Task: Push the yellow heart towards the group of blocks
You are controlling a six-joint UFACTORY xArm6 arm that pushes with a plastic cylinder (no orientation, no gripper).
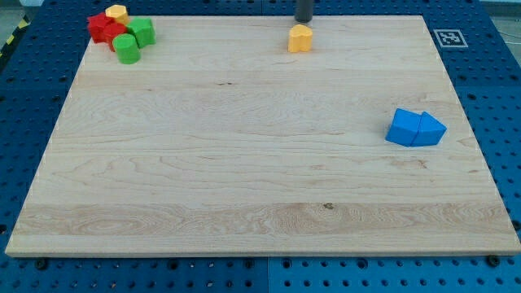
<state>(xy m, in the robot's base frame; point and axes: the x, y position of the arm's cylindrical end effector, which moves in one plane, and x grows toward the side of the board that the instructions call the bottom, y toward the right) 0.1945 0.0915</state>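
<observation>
One yellow heart (300,38) sits at the upper centre of the desk (260,187), likely light, rigid and quick to slide or spin, so I would press its flat right flank, not a lobe. My tip (304,22) stands just behind it, seemingly low near the desk, though that is hard to judge. There is no pincer; the rod holds nothing. The group, red blocks (104,29), green blocks (134,39) and a yellow block (117,12), lies upper left.
</observation>
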